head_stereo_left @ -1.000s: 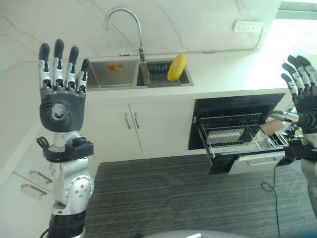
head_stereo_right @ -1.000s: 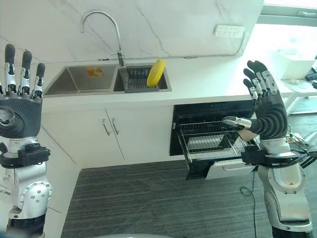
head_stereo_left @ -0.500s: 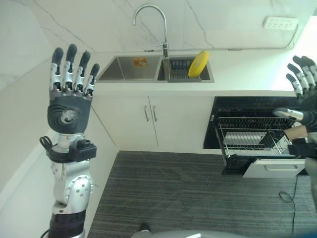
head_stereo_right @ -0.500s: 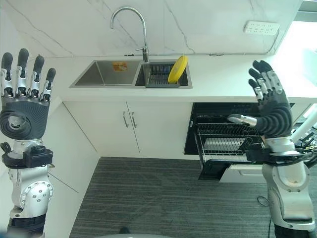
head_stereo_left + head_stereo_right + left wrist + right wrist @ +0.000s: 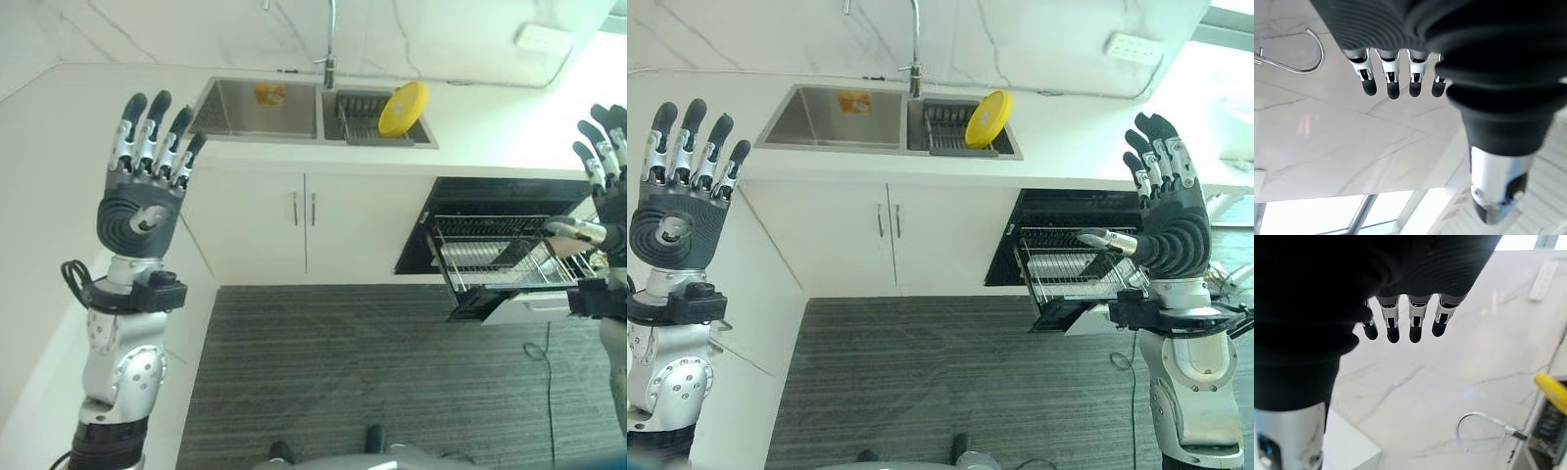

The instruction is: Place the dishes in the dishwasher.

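A yellow plate [image 5: 403, 108] stands on edge in a dark drying rack [image 5: 361, 122] in the right basin of the sink [image 5: 257, 109]. To the right, under the counter, the dishwasher [image 5: 460, 220] is open with its wire rack [image 5: 495, 257] pulled out. My left hand [image 5: 145, 186] is raised at the left, fingers straight up, holding nothing. My right hand [image 5: 1165, 220] is raised at the right beside the wire rack, fingers straight and thumb out, holding nothing.
A curved tap [image 5: 1484, 423] rises behind the sink against a white marble wall [image 5: 803, 39]. White cabinet doors [image 5: 284, 220] sit under the sink. A white counter [image 5: 69, 137] runs along the left side. Grey striped floor [image 5: 362, 362] lies between me and the cabinets.
The whole picture has shifted: the sink and dishwasher sit higher and nearer, so the camera moved. Both hands stay raised with straight fingers.
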You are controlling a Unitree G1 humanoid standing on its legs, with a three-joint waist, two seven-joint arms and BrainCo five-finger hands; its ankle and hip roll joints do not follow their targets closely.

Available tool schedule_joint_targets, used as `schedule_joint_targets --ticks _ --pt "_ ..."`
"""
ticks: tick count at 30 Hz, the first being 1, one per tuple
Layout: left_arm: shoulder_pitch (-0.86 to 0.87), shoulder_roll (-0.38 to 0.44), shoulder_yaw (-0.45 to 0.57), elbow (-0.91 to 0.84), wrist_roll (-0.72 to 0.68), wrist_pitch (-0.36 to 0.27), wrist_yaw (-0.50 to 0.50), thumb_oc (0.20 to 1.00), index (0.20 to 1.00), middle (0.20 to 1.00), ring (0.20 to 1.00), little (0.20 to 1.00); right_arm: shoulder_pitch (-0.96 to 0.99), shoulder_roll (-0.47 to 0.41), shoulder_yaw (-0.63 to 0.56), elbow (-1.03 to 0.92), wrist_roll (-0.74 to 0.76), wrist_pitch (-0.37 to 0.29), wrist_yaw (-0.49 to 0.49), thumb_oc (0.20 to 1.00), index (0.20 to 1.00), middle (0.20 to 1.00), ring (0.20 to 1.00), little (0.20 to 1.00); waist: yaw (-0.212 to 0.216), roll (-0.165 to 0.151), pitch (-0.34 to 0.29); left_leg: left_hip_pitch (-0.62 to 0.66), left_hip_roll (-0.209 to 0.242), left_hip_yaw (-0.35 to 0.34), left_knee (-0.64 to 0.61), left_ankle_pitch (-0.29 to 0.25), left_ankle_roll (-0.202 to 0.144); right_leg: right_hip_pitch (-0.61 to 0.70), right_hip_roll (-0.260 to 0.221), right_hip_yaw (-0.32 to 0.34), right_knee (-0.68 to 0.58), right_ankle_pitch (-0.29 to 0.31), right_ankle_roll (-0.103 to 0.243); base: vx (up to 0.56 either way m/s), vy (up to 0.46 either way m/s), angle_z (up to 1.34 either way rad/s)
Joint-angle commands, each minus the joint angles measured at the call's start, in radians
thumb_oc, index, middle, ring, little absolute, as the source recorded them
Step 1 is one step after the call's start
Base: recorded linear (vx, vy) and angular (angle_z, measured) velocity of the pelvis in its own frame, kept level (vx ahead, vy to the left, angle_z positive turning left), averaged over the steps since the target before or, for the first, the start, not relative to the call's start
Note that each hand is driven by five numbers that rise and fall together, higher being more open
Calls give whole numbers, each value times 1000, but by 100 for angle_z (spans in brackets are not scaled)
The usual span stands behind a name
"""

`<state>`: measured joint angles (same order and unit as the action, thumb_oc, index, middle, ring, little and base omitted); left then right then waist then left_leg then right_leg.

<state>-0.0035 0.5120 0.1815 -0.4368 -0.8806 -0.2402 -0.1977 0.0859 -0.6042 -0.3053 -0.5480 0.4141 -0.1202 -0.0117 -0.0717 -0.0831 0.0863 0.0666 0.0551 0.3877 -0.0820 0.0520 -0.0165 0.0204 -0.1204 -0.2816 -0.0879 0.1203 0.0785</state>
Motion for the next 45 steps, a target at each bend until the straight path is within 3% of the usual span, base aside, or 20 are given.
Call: schedule_joint_targets --ticks 1,7,10,12,14,15,16,18,19,21,22,25,32,34,36,37,38,40,43,45 --pt "-49 0 6 -45 38 -52 -6 1000 1000 1000 1000 1000 -63 -32 -6 -1 21 -42 -29 1000 1000 1000 1000 1000 9 48 -20 31 49 -83 -5 -12 -60 53 18 11 1 -33 53 134 -179 -9" --pt "-35 -11 14 -27 17 -80 35 1000 1000 1000 1000 1000 -91 -38 7 2 42 -3 0 1000 1000 1000 1000 1000 -1 58 -15 61 91 -61 21 14 -87 70 66 85 1 -57 8 172 -271 -11" --pt "-8 -33 33 -23 -58 -85 -22 1000 1000 1000 1000 1000 -96 -60 -14 16 55 12 37 1000 1000 1000 1000 1000 2 34 20 -30 137 -36 315 23 -103 85 76 112 6 -65 -37 137 -315 -24" --pt "2 -52 40 -30 -114 -52 -57 1000 1000 1000 1000 1000 -98 -67 -24 24 52 25 48 1000 1000 1000 1000 1000 9 32 35 -91 155 -53 414 40 -115 96 87 118 10 -65 -49 173 -144 -38" --pt "9 -64 34 -33 -114 -34 -72 1000 1000 1000 1000 1000 -108 -63 -11 33 36 37 57 1000 1000 1000 1000 1000 12 41 40 -102 172 -29 278 50 -113 112 84 104 5 -77 -31 325 85 -21" --pt "14 -59 27 -28 -118 -52 -73 1000 1000 1000 1000 1000 -97 -60 -7 38 25 20 66 1000 1000 1000 1000 1000 5 55 35 -86 190 -9 120 61 -123 125 70 85 1 -99 -10 375 244 -10" --pt "18 -59 23 -24 -131 -65 -76 1000 1000 1000 1000 1000 -86 -60 -6 38 22 8 70 1000 1000 1000 1000 1000 3 63 34 -79 192 4 37 100 -134 131 64 72 1 -106 0 407 315 4" --pt "28 -64 13 -5 -166 -97 -96 1000 1000 1000 1000 1000 -82 -70 1 41 -3 -3 84 1000 1000 1000 1000 1000 17 83 35 -164 231 -44 -5 219 -173 166 71 70 1 -123 0 335 315 14" --pt "29 -69 13 -3 -165 -97 -101 1000 1000 1000 1000 1000 -88 -77 2 44 -3 -1 84 1000 1000 1000 1000 1000 24 84 34 -181 231 -63 -5 228 -177 179 72 77 1 -131 0 389 361 -12" --pt "49 -71 31 -14 -155 -96 -101 1000 1000 1000 1000 1000 -100 -105 -10 49 35 6 87 1000 1000 1000 1000 1000 37 82 22 -193 217 -109 -5 199 -169 211 53 105 1 -152 10 455 448 -50" --pt "52 -63 48 -18 -165 -82 -103 1000 1000 1000 1000 1000 -81 -105 -41 42 59 -3 96 1000 1000 1000 1000 1000 41 77 8 -172 194 -78 -5 172 -146 239 14 97 3 -148 41 522 588 -55" --pt "21 -43 54 -23 -156 -58 -98 1000 1000 1000 1000 1000 -41 -83 -65 13 82 -27 86 1000 1000 1000 1000 1000 56 42 -2 -132 117 -97 -5 124 -107 228 -70 66 60 -78 99 396 474 -44" --pt "-37 -43 39 -35 -69 4 -59 1000 1000 1000 1000 1000 -47 -20 -43 -11 50 -38 61 1000 1000 1000 1000 1000 73 38 -21 -79 11 -153 -5 60 -33 132 -147 52 275 29 101 247 370 10" --pt "-29 -49 42 -31 -20 5 -48 1000 1000 1000 1000 1000 -18 10 -42 -17 27 -43 80 1000 1000 1000 1000 1000 65 58 -16 -50 -8 -188 -5 43 -6 52 -136 83 437 35 84 252 388 35" --pt "-22 -47 43 -32 44 -14 -7 1000 1000 1000 1000 1000 -15 11 -38 -14 16 -43 92 1000 1000 1000 1000 1000 61 60 -15 -37 -15 -191 -5 34 -1 16 -108 89 456 18 74 178 176 26" --pt "-26 -30 47 -23 39 -11 -1 1000 1000 1000 1000 1000 -15 -5 -44 -8 33 -40 85 1000 1000 1000 1000 1000 61 53 -12 -27 -21 -191 -5 30 -3 -5 -68 66 399 -16 64 221 13 29" --pt "-39 -21 41 -13 68 -29 2 1000 1000 1000 1000 1000 -48 -9 -32 8 28 -37 79 1000 1000 1000 1000 1000 63 51 -1 -8 -17 -191 -5 14 -11 -17 -71 16 304 -7 64 282 -80 26" --pt "-36 -15 40 -24 90 -40 19 1000 1000 1000 1000 1000 -52 -19 -43 14 47 -49 74 1000 1000 1000 1000 1000 37 49 10 14 -10 -202 -5 -24 -19 -41 -49 52 87 12 73 261 -203 -2" --pt "-45 -5 32 -25 118 -46 43 1000 1000 1000 1000 1000 -55 -7 -34 16 62 -65 70 1000 1000 1000 1000 1000 13 46 20 45 -11 -220 -5 -66 -15 -91 -69 114 28 106 92 240 -228 13" --pt "-40 3 40 -29 132 -49 49 1000 1000 1000 1000 1000 -57 -1 -31 11 59 -62 72 1000 1000 1000 1000 1000 11 47 25 61 -5 -226 -5 -79 -13 -98 -73 125 33 116 95 182 -215 30"
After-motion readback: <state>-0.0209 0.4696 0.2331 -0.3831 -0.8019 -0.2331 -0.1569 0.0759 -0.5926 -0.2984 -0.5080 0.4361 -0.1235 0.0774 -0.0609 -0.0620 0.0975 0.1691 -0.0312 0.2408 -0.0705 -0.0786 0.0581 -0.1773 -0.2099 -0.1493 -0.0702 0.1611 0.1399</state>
